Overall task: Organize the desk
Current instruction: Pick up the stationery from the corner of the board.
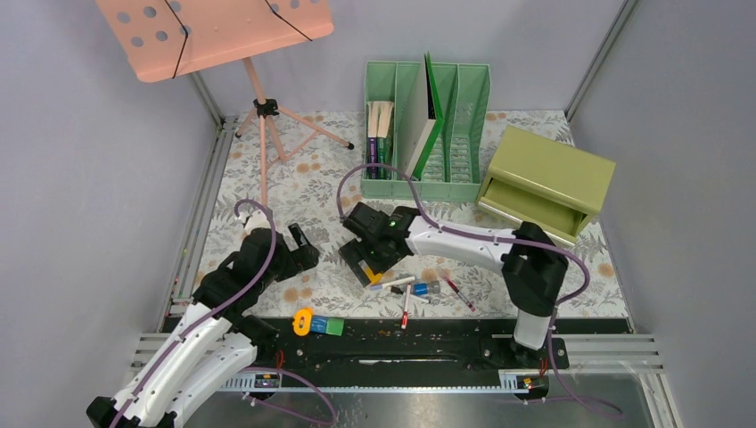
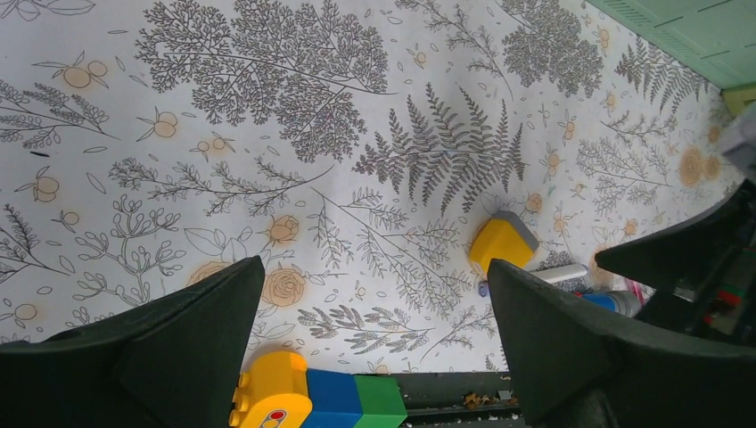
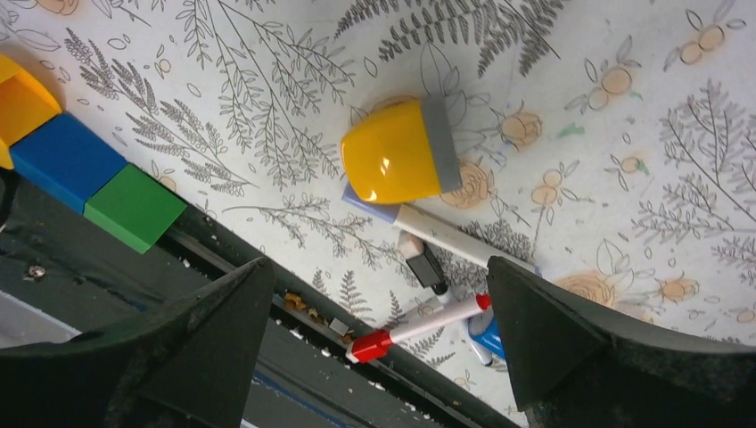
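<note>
The desk (image 1: 312,192) is a fern-and-flower cloth top framed by rails. My left gripper (image 1: 301,244) is open and empty above its left part; its wrist view (image 2: 374,264) shows bare cloth between the fingers. My right gripper (image 1: 368,259) is open and empty, low over a cluster near the front edge: a yellow grey-capped piece (image 3: 401,152), a white marker (image 3: 459,239), a small black marker (image 3: 428,264), a red-capped marker (image 3: 419,328) and a blue item (image 3: 488,335). A yellow-blue-green brick stack (image 1: 318,325) lies on the front rail, also in the left wrist view (image 2: 308,399).
A green file organiser (image 1: 426,134) with books stands at the back. An olive-green drawer box (image 1: 546,183) sits back right, its drawer part open. A pink music stand (image 1: 214,31) on a tripod (image 1: 267,111) is back left. A red pen (image 1: 460,292) lies front right. Dark front rail (image 1: 446,334).
</note>
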{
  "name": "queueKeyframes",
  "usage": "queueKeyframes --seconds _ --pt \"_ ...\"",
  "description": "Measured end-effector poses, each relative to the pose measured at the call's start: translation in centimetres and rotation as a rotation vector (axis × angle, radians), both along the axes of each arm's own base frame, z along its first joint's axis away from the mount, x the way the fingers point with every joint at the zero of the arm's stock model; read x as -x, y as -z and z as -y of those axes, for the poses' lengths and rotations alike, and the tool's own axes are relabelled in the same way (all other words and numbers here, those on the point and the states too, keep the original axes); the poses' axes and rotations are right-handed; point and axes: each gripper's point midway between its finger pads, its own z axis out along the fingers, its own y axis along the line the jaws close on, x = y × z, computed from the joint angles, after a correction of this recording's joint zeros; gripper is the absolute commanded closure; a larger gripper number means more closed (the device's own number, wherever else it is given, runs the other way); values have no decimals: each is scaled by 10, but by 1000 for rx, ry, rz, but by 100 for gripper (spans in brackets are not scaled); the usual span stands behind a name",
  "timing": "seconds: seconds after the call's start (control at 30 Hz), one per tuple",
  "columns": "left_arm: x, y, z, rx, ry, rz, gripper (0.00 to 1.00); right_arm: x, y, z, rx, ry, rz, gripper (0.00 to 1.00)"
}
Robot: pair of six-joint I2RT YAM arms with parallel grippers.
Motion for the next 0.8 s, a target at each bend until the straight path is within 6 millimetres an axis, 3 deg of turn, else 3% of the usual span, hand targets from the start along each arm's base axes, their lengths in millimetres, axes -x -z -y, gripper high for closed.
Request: queueKeyframes --seconds 0.33,0.5,0.8 --pt "4 -7 -7 6 -19 34 1 -13 26 -15 110 -68 19 8" --pt "9 -26 -14 47 -38 133 1 -19 40 -7 188 -92 35 21" --pt "14 -46 -24 112 -79 260 1 -19 62 -2 249 -154 20 26"
